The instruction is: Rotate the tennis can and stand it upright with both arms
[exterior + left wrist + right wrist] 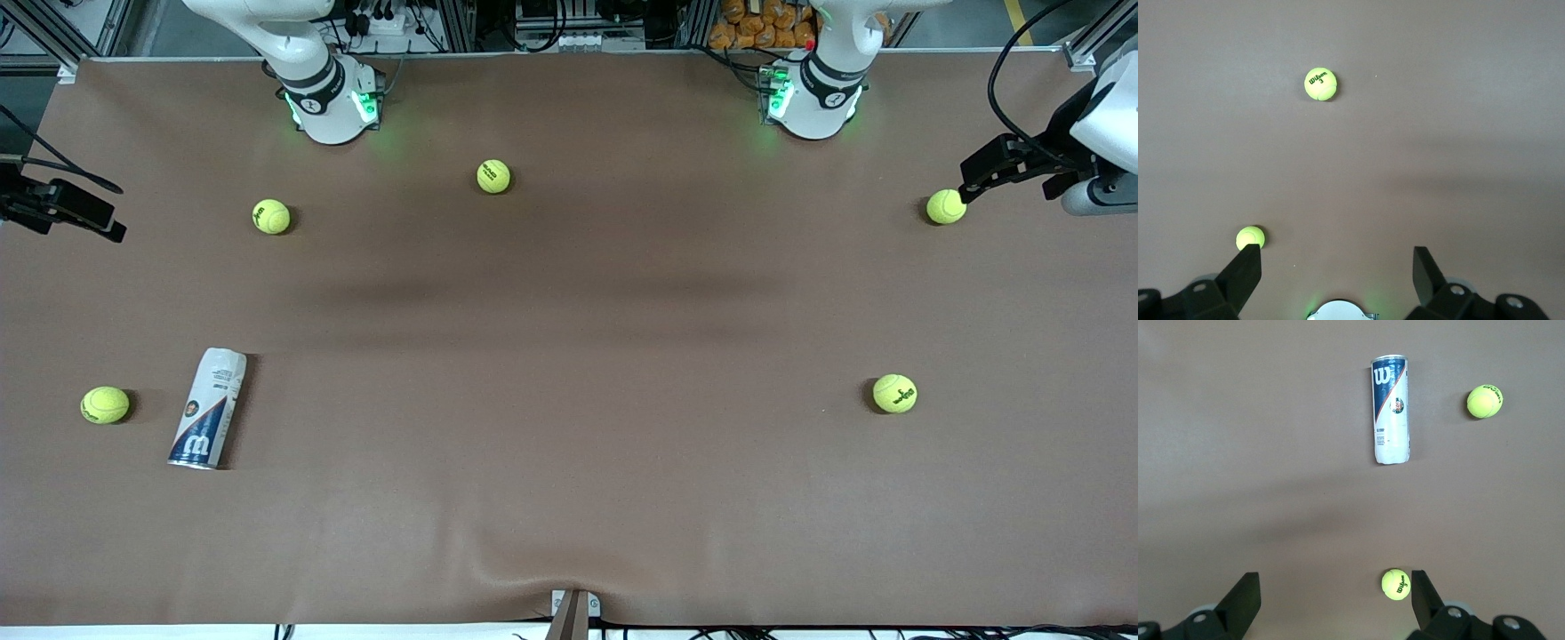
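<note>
The tennis can [209, 407] lies on its side on the brown table toward the right arm's end, its navy logo end and metal rim pointing at the front camera. In the right wrist view the tennis can [1391, 410] lies well clear of the fingers. My right gripper [102, 222] hangs open and empty over the table's edge at that end; the wrist view shows the right gripper [1335, 577] spread wide. My left gripper [973, 178] hovers over the left arm's end of the table, and the left gripper [1337, 251] is also open and empty.
Several yellow-green tennis balls lie loose. One ball [105, 404] sits beside the can, another ball [271, 216] and a third ball [493, 176] lie nearer the bases. A ball [945, 206] lies under the left gripper's tips, and one ball [894, 393] nearer the camera.
</note>
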Available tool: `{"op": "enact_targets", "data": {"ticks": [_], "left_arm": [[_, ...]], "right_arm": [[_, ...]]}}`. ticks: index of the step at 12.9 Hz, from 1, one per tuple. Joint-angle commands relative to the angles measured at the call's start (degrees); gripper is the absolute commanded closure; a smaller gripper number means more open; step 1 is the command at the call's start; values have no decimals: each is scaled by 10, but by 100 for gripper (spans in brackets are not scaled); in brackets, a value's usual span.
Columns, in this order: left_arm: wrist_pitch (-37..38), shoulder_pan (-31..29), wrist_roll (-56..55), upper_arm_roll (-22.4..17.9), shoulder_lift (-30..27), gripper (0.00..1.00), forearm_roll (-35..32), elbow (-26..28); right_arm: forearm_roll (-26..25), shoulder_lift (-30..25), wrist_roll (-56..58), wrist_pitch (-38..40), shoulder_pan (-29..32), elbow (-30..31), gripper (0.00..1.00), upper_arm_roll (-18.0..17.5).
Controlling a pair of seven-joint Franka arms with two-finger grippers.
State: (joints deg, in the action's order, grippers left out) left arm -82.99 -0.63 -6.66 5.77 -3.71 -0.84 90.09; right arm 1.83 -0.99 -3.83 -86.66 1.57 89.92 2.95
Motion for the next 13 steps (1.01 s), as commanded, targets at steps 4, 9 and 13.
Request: {"op": "enact_targets", "data": {"ticks": [4, 9, 13], "left_arm": [[11, -4, 9, 1, 5, 0, 1, -11], [11, -3, 8, 1, 26, 0, 1, -36], [11, -2, 9, 2, 36, 0, 3, -45]], "right_arm": [[-3, -3, 5, 2, -5, 6, 0, 1], [-5, -1, 48, -1, -3, 3, 0, 2], [-39, 32, 51, -7, -6, 0, 0, 1]]}}
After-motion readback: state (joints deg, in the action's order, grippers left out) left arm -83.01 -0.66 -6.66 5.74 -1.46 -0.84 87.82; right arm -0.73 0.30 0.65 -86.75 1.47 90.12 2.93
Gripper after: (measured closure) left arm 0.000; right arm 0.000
